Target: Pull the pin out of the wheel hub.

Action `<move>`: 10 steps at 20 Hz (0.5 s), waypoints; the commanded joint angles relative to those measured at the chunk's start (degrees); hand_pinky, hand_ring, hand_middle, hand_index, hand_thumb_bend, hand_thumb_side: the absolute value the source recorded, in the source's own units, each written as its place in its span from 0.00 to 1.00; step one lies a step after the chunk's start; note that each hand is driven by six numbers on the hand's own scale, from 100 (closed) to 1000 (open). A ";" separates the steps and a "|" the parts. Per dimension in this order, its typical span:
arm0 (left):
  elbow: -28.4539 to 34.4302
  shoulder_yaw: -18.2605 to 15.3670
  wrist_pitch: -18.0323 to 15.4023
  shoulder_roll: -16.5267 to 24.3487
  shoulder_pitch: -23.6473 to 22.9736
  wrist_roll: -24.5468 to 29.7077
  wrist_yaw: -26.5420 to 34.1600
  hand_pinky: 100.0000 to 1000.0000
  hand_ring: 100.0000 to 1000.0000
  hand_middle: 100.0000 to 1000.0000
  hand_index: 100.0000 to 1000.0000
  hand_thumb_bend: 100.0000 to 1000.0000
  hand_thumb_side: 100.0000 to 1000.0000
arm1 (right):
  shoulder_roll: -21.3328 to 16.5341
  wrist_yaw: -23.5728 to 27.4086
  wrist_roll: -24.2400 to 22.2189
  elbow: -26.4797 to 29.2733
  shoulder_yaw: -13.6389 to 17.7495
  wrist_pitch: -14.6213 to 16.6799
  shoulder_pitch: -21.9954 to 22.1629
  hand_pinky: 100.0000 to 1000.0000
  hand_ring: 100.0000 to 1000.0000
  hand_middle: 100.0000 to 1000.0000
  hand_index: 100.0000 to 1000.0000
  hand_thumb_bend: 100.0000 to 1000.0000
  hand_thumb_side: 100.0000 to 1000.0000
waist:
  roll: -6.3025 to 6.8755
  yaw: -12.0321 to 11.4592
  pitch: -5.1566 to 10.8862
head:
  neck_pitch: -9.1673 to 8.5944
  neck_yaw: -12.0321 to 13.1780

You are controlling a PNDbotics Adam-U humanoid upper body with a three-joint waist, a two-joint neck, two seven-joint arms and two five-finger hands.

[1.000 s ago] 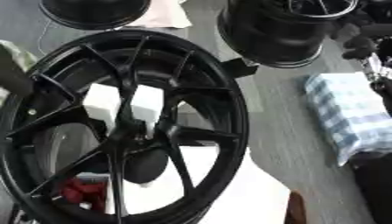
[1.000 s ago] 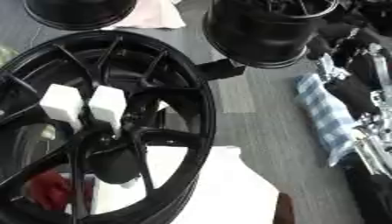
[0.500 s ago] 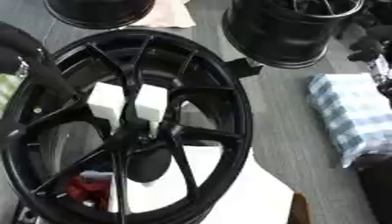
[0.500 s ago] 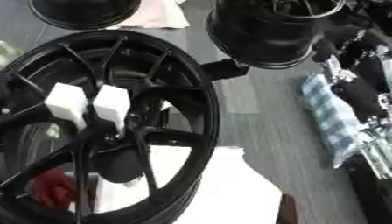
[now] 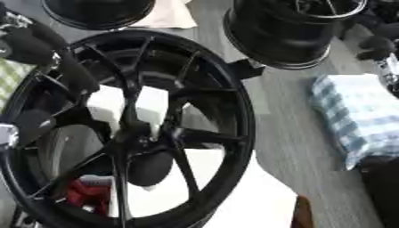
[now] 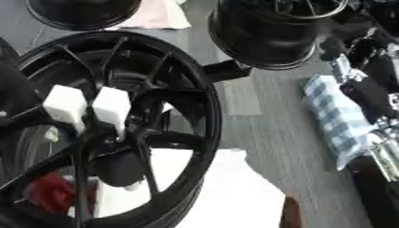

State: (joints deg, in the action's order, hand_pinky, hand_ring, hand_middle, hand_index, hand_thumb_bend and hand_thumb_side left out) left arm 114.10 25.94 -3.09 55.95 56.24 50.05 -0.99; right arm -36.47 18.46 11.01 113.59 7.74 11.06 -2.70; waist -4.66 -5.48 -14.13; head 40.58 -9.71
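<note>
A large black spoked wheel lies flat and fills the left half of both views. Its hub is where the spokes meet, and I cannot make out a pin there. My left hand comes in black from the upper left, over the wheel's left rim, and is apart from the hub. My right hand stands at the right edge over the checked cloth, far from the wheel. Its black and silver fingers are stretched upward and hold nothing.
Two white blocks stand on the wheel by its hub, and a red thing shows through the spokes. A white sheet lies under the wheel's near side. Two more black rims stand at the back, one to the right and one to the left. A blue checked cloth lies right.
My left hand has come in from the left edge and now reaches over the wheel's left rim. The right hand stays at the right edge. The wheel has not moved.
</note>
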 commanded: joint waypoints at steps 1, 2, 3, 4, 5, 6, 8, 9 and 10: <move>0.07 -0.19 3.38 -0.45 0.89 -0.32 -2.98 0.93 0.80 0.69 0.88 0.07 0.67 | -1.22 0.83 -0.31 1.00 0.34 0.03 -0.92 0.59 0.65 0.54 0.65 0.17 0.26 | 0.38 0.51 0.43 | -0.89 0.86; -0.14 -0.24 3.93 -0.89 0.84 -0.38 -4.18 0.94 0.81 0.70 0.89 0.11 0.66 | -1.17 0.91 -0.33 1.00 0.35 0.02 -1.08 0.59 0.65 0.54 0.65 0.17 0.26 | 0.43 0.78 0.28 | -0.88 1.13; -0.40 -0.30 4.32 -1.37 0.85 -0.50 -5.47 0.95 0.82 0.71 0.89 0.15 0.66 | -1.10 0.98 -0.33 1.00 0.38 0.01 -1.20 0.59 0.65 0.54 0.65 0.17 0.26 | 0.46 1.01 0.15 | -0.88 1.31; -0.73 -0.30 4.56 -1.94 0.89 -0.58 -6.64 0.96 0.82 0.71 0.89 0.18 0.66 | -1.03 1.05 -0.33 1.00 0.39 -0.01 -1.30 0.59 0.65 0.54 0.65 0.17 0.26 | 0.50 1.20 0.04 | -0.83 1.43; -1.18 -0.27 4.70 -2.47 0.98 -0.57 -7.68 0.97 0.83 0.72 0.90 0.20 0.66 | -0.98 1.13 -0.35 1.00 0.39 -0.02 -1.40 0.59 0.65 0.54 0.65 0.17 0.26 | 0.52 1.35 -0.06 | -0.80 1.51; -1.70 -0.27 4.78 -2.97 1.10 -0.56 -8.69 0.98 0.83 0.72 0.90 0.22 0.66 | -0.93 1.20 -0.38 1.00 0.37 -0.02 -1.51 0.59 0.65 0.54 0.65 0.17 0.26 | 0.54 1.46 -0.14 | -0.77 1.58; -2.98 -0.34 4.88 -3.97 1.40 -0.54 -10.36 0.99 0.84 0.73 0.91 0.27 0.67 | -0.86 1.31 -0.44 1.00 0.37 -0.02 -1.66 0.59 0.65 0.54 0.65 0.17 0.27 | 0.56 1.58 -0.28 | -0.79 1.68; -3.67 -0.39 4.88 -4.38 1.58 -0.52 -11.16 1.00 0.85 0.73 0.91 0.30 0.67 | -0.83 1.36 -0.44 1.00 0.37 -0.05 -1.71 0.59 0.65 0.54 0.65 0.17 0.27 | 0.57 1.60 -0.32 | -0.77 1.71; -4.32 -0.48 4.81 -4.69 1.72 -0.57 -12.08 1.00 0.85 0.73 0.90 0.34 0.67 | -0.81 1.40 -0.45 1.00 0.37 -0.06 -1.75 0.59 0.65 0.54 0.65 0.17 0.27 | 0.58 1.59 -0.36 | -0.73 1.73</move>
State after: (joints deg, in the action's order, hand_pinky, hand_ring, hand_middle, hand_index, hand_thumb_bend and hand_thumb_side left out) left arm 110.27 25.95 1.53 50.92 56.81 49.56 -11.92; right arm -36.06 19.36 10.78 113.59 7.72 10.85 -4.02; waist -4.35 -3.95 -15.24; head 40.43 -8.15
